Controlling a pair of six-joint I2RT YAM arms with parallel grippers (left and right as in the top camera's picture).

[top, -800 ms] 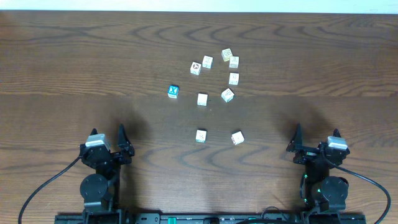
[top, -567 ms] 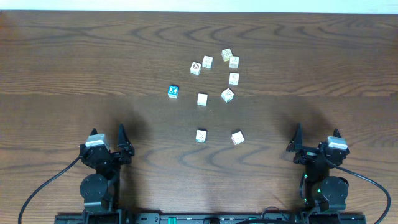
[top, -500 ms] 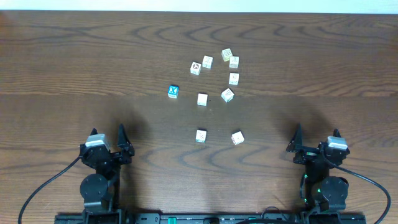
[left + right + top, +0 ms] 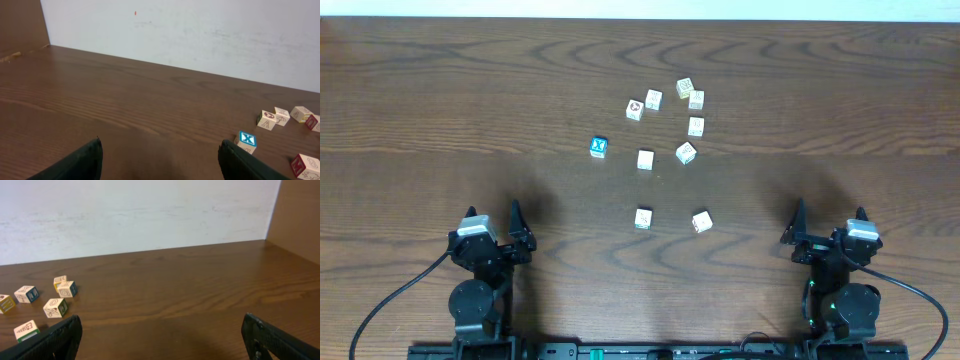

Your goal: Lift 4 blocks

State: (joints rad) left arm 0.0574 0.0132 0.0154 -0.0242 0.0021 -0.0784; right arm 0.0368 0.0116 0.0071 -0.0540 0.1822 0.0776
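Spreading below a white wall [image 4: 200,30], the dark wooden tabletop [image 4: 420,100] is carrying the blocks [image 4: 646,159], lying well ahead of the left hand [image 4: 493,212] and right hand [image 4: 830,210], between them; the left is gaping partly, the right fully, both grasping nothing.

The black left arm [image 4: 478,275] sits folded low, and its black two-finger left end effector [image 4: 493,212] points straight ahead with its fingers [image 4: 75,162] spread partly apart. Well apart from it, the black right arm [image 4: 847,280] mirrors that pose. Its black two-finger right end effector [image 4: 830,212] also points ahead, its fingers [image 4: 50,341] fully open.
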